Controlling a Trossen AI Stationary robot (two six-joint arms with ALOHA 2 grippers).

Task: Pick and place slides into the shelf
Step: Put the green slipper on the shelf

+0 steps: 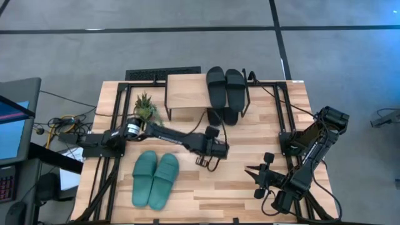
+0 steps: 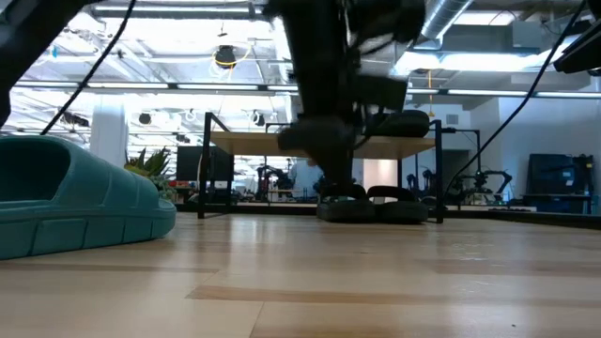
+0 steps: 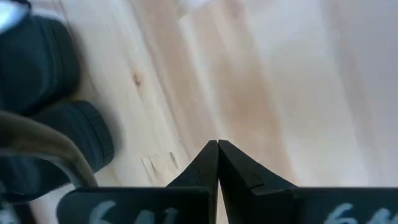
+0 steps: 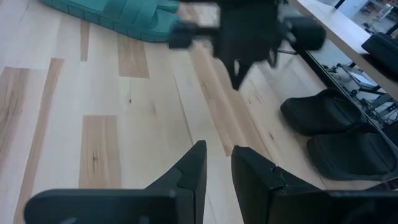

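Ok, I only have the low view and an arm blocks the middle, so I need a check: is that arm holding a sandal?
Observer: No. The left gripper is shut on nothing, above bare table.
Operator: I see one green sandal. Any more?
Observer: Yes, a green pair lies side by side beside the left arm.
Operator: And the other arm?
Observer: The right gripper is slightly open and empty, well above the table's right side.
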